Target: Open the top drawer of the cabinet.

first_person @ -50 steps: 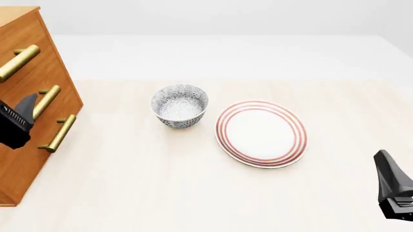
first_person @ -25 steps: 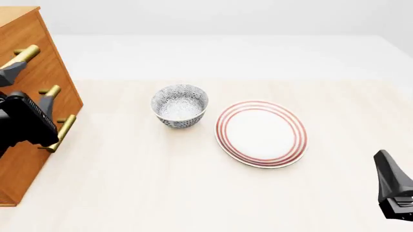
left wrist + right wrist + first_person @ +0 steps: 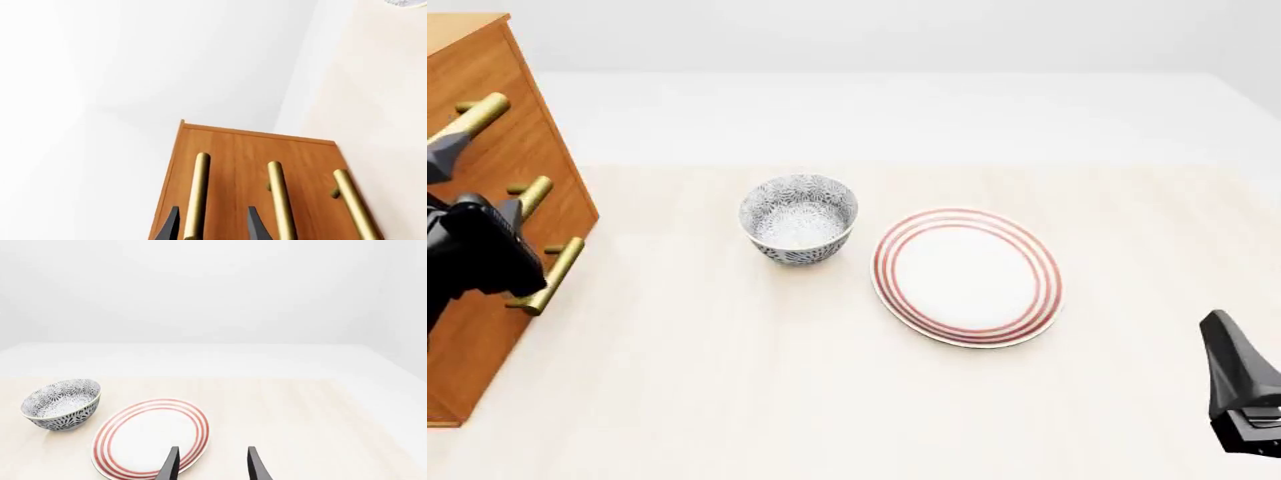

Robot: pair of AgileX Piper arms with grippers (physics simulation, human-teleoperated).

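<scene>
Orange-brown wood is the main event here: the tall wooden cabinet [image 3: 487, 200] with three brass bar handles sits at the left edge of the pale worktop, and the top drawer [image 3: 200, 200] is the uppermost one, looking fully closed as far as I can tell. The left gripper [image 3: 212, 227] has its dark fingers spread apart on either side of that top brass bar handle [image 3: 198, 190], not clamped yet. Best bet, I think, is to push in a touch more so the bar sits deep between the pads, squeeze, then pull straight out along the drawer's travel, no twisting, or the fingers may slip off the round bar. Moving right, a blue-and-white patterned ceramic bowl [image 3: 799, 218] sits around mid-table, with a white plate with red rings [image 3: 966, 276] just beside it. Over by the right edge, the right gripper [image 3: 212, 466] is parked with fingers apart, holding nothing, well away from everything.
</scene>
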